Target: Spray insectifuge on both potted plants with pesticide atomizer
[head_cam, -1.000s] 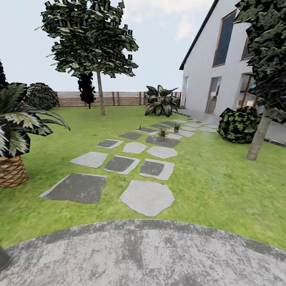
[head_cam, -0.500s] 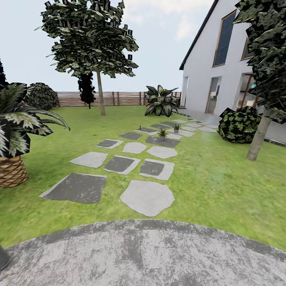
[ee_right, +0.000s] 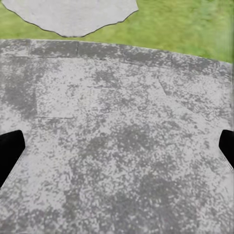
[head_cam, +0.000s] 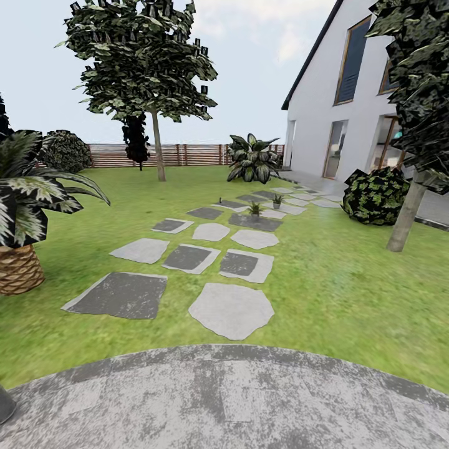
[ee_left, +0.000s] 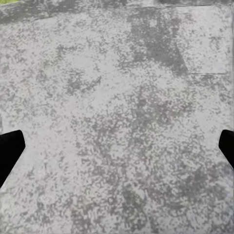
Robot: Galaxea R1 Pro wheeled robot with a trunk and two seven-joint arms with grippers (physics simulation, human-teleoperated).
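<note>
Far along the stepping-stone path two small potted plants stand in grey pots, one [head_cam: 255, 210] on a dark stone and the other [head_cam: 277, 201] just beyond it to the right. I cannot make out the pesticide atomizer at this distance. The garden lawn [head_cam: 337, 280] stretches back to a brown slatted fence [head_cam: 187, 154]. My left gripper [ee_left: 117, 146] hangs open over mottled grey paving, its dark fingertips [ee_left: 9, 148] wide apart with nothing between them. My right gripper [ee_right: 117, 148] is open as well, above the paving near its edge with the grass.
I stand on a round grey paved patch [head_cam: 224, 399]. Flat grey and dark stepping stones [head_cam: 231, 309] lead ahead. A large striped-leaf plant in a woven basket [head_cam: 19, 268] is close on the left. A tree trunk [head_cam: 405, 218], a dark bush [head_cam: 376, 194] and a white house [head_cam: 349, 125] are on the right.
</note>
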